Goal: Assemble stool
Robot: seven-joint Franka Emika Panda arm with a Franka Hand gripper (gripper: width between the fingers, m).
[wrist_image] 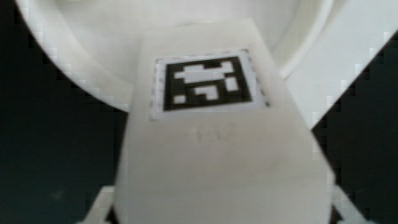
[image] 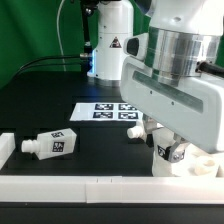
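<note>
My gripper (image: 168, 148) is shut on a white stool leg (image: 170, 152) with a black-and-white tag and holds it upright at the exterior view's lower right. In the wrist view the leg (wrist_image: 210, 120) fills the middle between my fingers (wrist_image: 103, 202), tag facing the camera. The round white seat (wrist_image: 80, 60) lies right behind and under it; whether they touch I cannot tell. In the exterior view much of the seat (image: 207, 166) shows. A second leg (image: 52, 143) lies on its side on the black table at the exterior view's left.
The marker board (image: 108, 110) lies flat mid-table. White border rails (image: 90, 184) run along the front edge, with a white corner piece (image: 5, 148) at the left. The robot base (image: 110, 45) stands at the back. A small white part (image: 138, 128) is half hidden behind my gripper.
</note>
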